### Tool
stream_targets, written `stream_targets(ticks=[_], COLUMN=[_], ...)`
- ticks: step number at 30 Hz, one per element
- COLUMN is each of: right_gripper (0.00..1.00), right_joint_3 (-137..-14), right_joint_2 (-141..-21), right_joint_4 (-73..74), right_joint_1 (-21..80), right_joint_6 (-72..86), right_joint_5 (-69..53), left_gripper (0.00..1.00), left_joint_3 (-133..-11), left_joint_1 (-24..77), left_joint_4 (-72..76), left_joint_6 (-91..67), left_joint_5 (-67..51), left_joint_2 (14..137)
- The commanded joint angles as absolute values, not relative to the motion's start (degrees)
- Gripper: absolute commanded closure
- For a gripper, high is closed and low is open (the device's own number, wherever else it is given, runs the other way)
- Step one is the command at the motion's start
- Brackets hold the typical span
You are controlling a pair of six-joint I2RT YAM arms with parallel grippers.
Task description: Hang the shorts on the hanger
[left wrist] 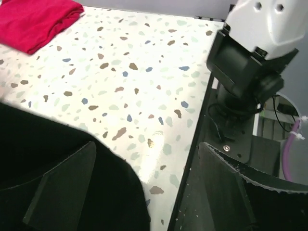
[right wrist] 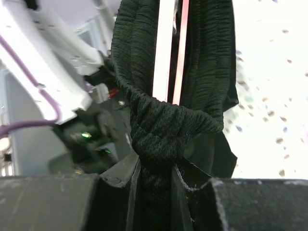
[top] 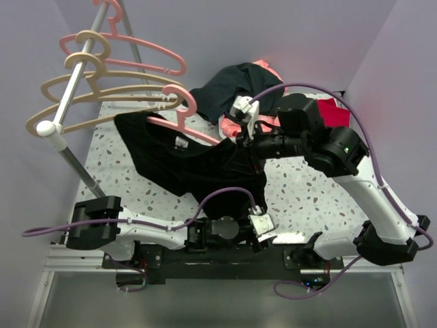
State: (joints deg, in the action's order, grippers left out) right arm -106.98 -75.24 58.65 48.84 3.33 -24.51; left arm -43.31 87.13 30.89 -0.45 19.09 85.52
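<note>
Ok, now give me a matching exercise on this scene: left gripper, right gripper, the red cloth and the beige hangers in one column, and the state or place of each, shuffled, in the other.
Column one
1. left gripper
2. right gripper
3. red cloth
4. beige hangers

Column two
A. hanging on the rail
B. shut on the shorts
C. open, holding nothing
D. folded on the table

Pairs: 1-C, 2-B, 3-D, 4-A
</note>
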Motion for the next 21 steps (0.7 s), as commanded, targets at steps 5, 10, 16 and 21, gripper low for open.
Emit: stream_targets(ticks=[5, 10, 16, 21], right_gripper=[1.0, 1.0, 1.0, 1.0], right_joint_3=[-121.63, -126.98, -128.85, -129.28], right_joint_2=[-85.5, -91.31, -94.48, -96.5], right_joint_4=[48.96, 47.46, 42.63, 38.85], right_joint_1=[56.42, 57.57, 58.8, 60.47], right_joint_6=[0.35, -2.72, -3.34, -4.3], right_joint_5=[-21.27, -20.3, -19.07, -17.84], left_gripper=[0.08, 0.09, 0.09, 0.09], left_joint_3=[-42.27, -41.75, -39.73, -38.67], left_joint_1=[83.59, 82.44, 82.27, 82.18], left_joint_4=[40.6, 40.69, 41.22, 42.54], left_joint_6=[-1.41, -1.67, -2.2, -2.46], left_joint_5=[18.11, 18.54, 20.83, 23.37], left_joint_2=[87.71, 86.75, 86.22, 86.31])
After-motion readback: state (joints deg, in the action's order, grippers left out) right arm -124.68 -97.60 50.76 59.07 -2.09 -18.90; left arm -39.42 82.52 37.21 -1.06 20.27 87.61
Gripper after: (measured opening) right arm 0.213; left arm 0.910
